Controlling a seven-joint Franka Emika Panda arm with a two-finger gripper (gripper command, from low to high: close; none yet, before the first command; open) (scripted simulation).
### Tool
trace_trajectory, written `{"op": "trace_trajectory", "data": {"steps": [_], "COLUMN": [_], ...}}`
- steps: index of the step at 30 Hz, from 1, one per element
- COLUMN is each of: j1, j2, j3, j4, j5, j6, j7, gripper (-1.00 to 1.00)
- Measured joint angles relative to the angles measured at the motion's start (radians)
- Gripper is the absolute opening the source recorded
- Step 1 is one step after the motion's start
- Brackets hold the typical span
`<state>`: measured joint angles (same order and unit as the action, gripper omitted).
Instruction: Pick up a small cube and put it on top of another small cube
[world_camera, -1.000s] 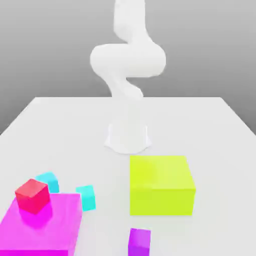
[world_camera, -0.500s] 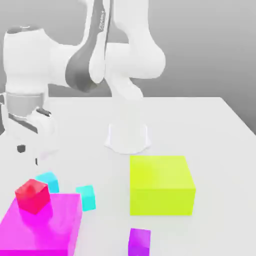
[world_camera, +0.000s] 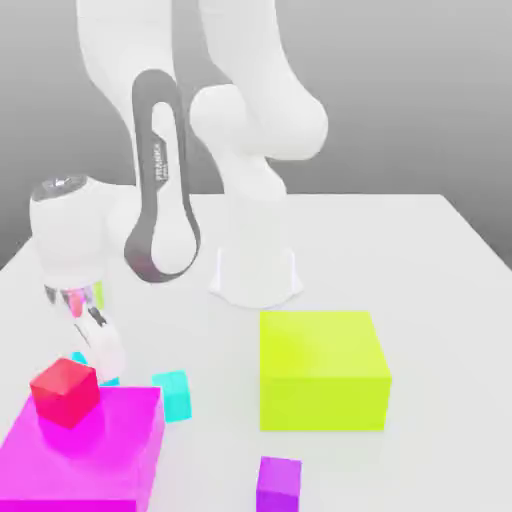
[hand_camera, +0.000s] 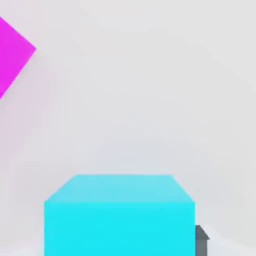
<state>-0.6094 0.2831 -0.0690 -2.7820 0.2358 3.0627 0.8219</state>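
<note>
Operator, note the arm (world_camera: 160, 190): it reaches down from its white base (world_camera: 256, 275) toward the exterior view's left, wrist vertical, with the gripper (world_camera: 100, 345) low over the tabletop (world_camera: 440, 300) behind the magenta block. You cannot tell from either view whether the jaws are released or clenched.

Left to right in the exterior view:
- 1 large magenta block (world_camera: 85, 450) sits at the near left corner, with 1 small red cube (world_camera: 65, 392) resting on its top, toward the far left edge.
- 1 small cyan cube (world_camera: 80, 357) lies directly beneath the gripper, mostly hidden behind the red cube and the hand.
- A 2nd small cyan cube (world_camera: 172, 394) stands on the tabletop just beside the magenta block's right edge.
- 1 small purple cube (world_camera: 279, 483) sits near the front.
- 1 large yellow-green block (world_camera: 322, 369) stands to the right, well apart from the cyan cubes.

The hand view adds what the exterior hides: the cyan cube (hand_camera: 119, 215) close under the camera, its top face unobstructed, with a corner of the magenta block (hand_camera: 12, 52) near it.
</note>
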Motion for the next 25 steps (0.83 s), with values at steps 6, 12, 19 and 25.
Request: {"op": "trace_trajectory", "data": {"steps": [6,12,19,25], "j1": [0.054,0.138,0.225,0.243], "j2": [-0.169,-0.369,-0.388,-0.252], "j3": [-0.091,-0.011,0.101,0.097], "j4": [-0.034,-0.074,-0.096,-0.091], "j5": [-0.149,-0.236,-0.228,-0.241], "j6": [-0.134,-0.291,-0.288,-0.158], "j7": [0.111,0.295,0.433,0.445], "gripper": [-1.00,-1.00,-1.00,1.00]}}
